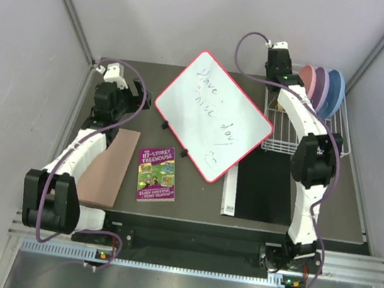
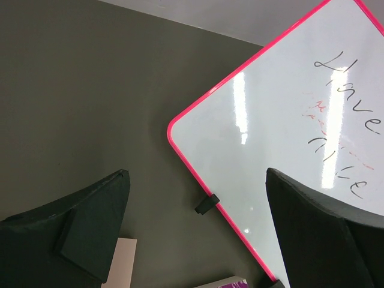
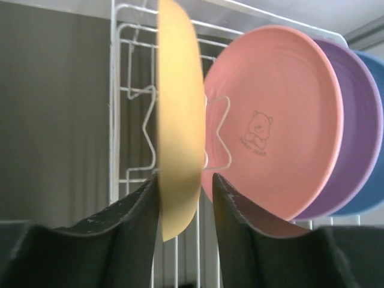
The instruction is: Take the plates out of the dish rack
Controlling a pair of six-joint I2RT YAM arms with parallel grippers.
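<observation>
The white wire dish rack (image 1: 284, 138) stands at the far right, also in the right wrist view (image 3: 129, 96). The orange-yellow plate (image 3: 177, 114) stands edge-on in it, with the pink plate (image 3: 279, 120), lilac-purple plate (image 3: 360, 132) and light blue plate (image 3: 373, 180) upright behind. From above I see the pink (image 1: 307, 76), purple (image 1: 320, 87) and blue (image 1: 335, 89) ones. My right gripper (image 3: 185, 176) straddles the yellow plate's lower edge; its left finger touches it and a narrow gap shows at the right finger. My left gripper (image 2: 197, 173) is open and empty above the table by the whiteboard's corner.
A red-rimmed whiteboard (image 1: 214, 115) lies tilted in the middle, with a clip on its edge (image 2: 207, 204). A purple book (image 1: 157, 175), a brown board (image 1: 110, 168), a black mat (image 1: 264, 190) and a white strip (image 1: 229, 192) lie nearer the front. Grey walls close both sides.
</observation>
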